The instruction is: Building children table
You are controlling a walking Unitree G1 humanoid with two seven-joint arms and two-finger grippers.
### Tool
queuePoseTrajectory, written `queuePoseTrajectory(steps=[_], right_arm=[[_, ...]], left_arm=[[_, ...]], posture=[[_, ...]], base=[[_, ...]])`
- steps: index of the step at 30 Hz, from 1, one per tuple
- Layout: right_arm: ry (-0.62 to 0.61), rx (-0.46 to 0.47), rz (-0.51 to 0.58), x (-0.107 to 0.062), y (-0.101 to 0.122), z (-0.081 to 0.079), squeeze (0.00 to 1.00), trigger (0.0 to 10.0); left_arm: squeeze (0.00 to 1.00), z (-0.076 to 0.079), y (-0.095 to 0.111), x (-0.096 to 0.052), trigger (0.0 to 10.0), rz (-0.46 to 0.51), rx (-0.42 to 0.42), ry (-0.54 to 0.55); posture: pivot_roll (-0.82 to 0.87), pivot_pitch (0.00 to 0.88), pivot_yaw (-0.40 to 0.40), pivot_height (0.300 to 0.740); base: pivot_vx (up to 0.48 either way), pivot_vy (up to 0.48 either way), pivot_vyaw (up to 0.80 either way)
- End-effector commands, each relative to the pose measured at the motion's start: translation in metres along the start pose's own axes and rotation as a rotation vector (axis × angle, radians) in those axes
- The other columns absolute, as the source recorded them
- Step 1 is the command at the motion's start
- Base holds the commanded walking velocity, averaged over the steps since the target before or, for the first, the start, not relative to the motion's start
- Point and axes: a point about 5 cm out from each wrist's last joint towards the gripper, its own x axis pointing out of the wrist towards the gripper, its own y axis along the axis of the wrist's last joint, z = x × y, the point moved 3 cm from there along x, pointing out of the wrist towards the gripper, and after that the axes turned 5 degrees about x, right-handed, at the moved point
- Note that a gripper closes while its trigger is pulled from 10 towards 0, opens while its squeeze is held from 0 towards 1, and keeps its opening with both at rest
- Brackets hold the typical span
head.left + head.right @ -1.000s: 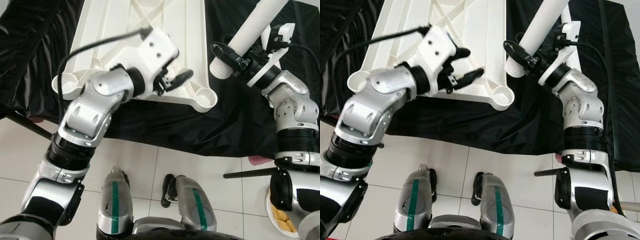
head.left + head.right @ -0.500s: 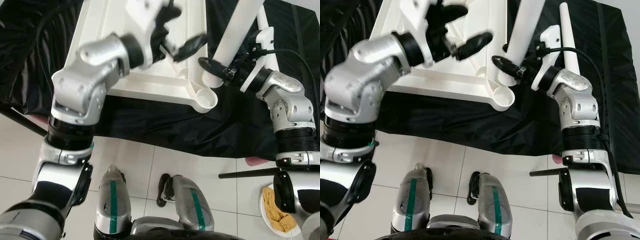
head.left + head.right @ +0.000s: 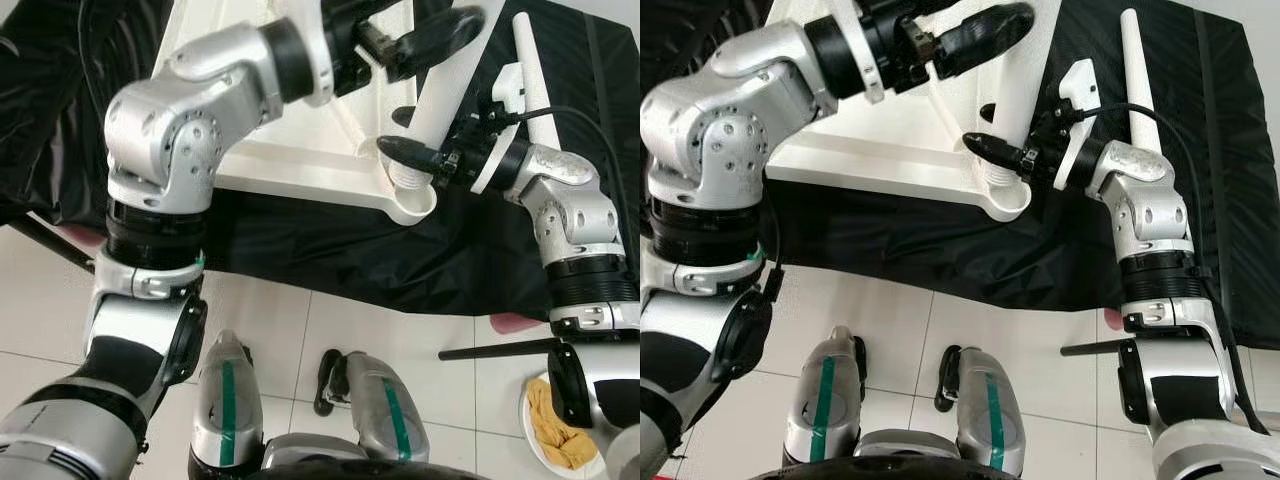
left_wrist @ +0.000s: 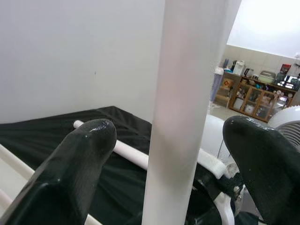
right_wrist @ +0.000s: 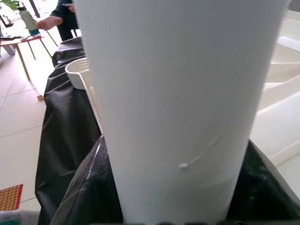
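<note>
So the white plastic tabletop (image 3: 300,150) is lying upside down on a black sheet (image 3: 470,260), with its near right corner socket (image 3: 412,203) poking out toward the robot. The left gripper (image 3: 405,40) is reaching across over the tabletop, up at the far end, and its fingers (image 4: 84,154) are spread wide with the white table leg (image 4: 180,108) standing between them, not touching as far as I can see. That leg is tilted a bit, and its ribbed bottom end sits right at the corner socket. The right gripper (image 3: 425,150) comes in from the right and is clamped on the leg low down, just above the socket. A second white leg (image 3: 1137,70) lies loose on the sheet further right. On the tile floor (image 3: 300,330) at the near right there's a white plate (image 3: 560,440) with something yellow on it.
</note>
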Motion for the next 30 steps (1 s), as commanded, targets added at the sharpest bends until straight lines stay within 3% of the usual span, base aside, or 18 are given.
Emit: queuePoseTrajectory(steps=[1,15,27,28,29,30], right_arm=[[0.033,-0.026,-0.01,-0.003,0.003,-0.003,0.0,10.0],[0.088,-0.029,-0.045,-0.003,-0.003,-0.01,0.0,10.0],[0.096,-0.032,-0.07,-0.005,-0.003,-0.008,0.0,10.0],[0.097,-0.033,-0.071,-0.006,-0.003,-0.008,0.0,10.0],[0.097,-0.033,-0.071,-0.006,-0.003,-0.008,0.0,10.0],[0.097,-0.033,-0.071,-0.006,-0.003,-0.008,0.0,10.0]], left_arm=[[0.0,0.012,0.004,0.006,10.0,0.017,-0.026,-0.139],[0.0,0.017,0.016,0.019,10.0,0.025,-0.07,-0.192],[0.0,0.016,0.01,0.033,10.0,-0.056,-0.119,-0.183],[0.0,0.014,0.01,0.034,1.0,-0.054,-0.13,-0.173],[0.0,0.013,0.01,0.035,0.0,-0.053,-0.139,-0.164],[0.0,0.013,0.01,0.035,0.0,-0.053,-0.139,-0.164]], posture=[[0.12,0.0,-0.08,0.74],[0.11,0.0,-0.074,0.74],[0.11,0.006,-0.076,0.74],[0.11,0.006,-0.076,0.74],[0.1,0.006,-0.077,0.74],[0.1,0.006,-0.077,0.74]], base=[[0.0,0.0,0.0],[0.0,0.0,0.0],[0.0,0.0,0.0],[0.0,0.0,0.0],[0.0,0.0,0.0],[0.0,0.0,0.0]])
